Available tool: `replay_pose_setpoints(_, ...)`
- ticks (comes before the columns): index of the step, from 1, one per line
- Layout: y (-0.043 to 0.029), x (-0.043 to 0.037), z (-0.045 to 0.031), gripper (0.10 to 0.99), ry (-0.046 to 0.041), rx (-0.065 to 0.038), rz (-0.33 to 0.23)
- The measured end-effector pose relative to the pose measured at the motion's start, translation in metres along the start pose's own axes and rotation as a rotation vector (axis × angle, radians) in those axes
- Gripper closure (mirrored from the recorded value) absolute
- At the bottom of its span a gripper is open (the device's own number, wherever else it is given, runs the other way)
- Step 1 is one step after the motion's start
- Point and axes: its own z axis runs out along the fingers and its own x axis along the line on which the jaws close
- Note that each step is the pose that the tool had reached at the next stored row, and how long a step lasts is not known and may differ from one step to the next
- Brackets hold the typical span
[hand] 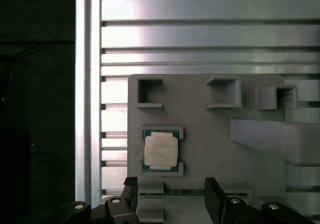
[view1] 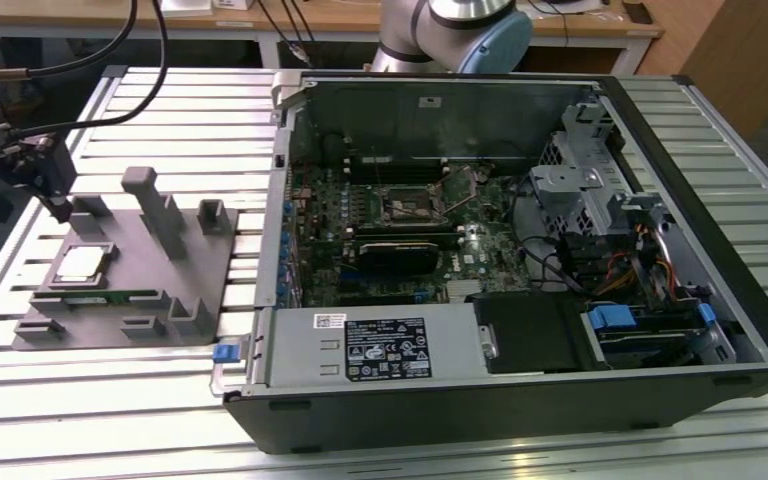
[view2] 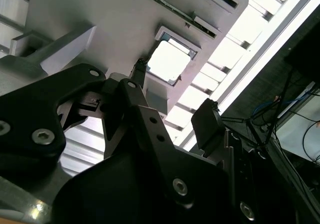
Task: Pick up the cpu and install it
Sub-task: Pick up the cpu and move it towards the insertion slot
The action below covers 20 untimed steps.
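We start at the gripper (hand: pixel 170 189). Its fingers (hand: pixel 131 194) are spread wide and released, with nothing clamped between them and neither pad touching a part. In the second wrist view one dark pad (view2: pixel 207 121) stands well apart from its thinner partner, and the gap between them is bare.

Just beyond the fingertips lies the cpu (hand: pixel 161 151), which is not yet lifted. It sits flat with its pale metal top up, closer to one finger's line than to the other's. It rests in a shallow framed pocket of the grey tray (hand: pixel 215 139). We judge the pocket's lips are there to keep the chip square and steady, while its other two edges stay free for the pads to close on.

Almost under the fingertips, a thin green strip (hand: pixel 192 191) lies in its own slot of the tray. Farther out stand the tray's upright posts (view1: pixel 157 215).

In the exterior view the gripper (view1: pixel 53 195) hangs over the tray's far edge, near the cpu (view1: pixel 80 265). Well away from the fingers, on the same slatted table (view1: pixel 117 420), the open computer case (view1: pixel 491 420) lies on its side with its motherboard (view1: pixel 398 240) facing up.
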Motion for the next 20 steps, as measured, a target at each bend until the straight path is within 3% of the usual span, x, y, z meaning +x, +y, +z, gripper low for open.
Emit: replay_pose_setpoints(20,-0.0012,0.0000,0.0045,0.439,-0.0001,0.000,0.000)
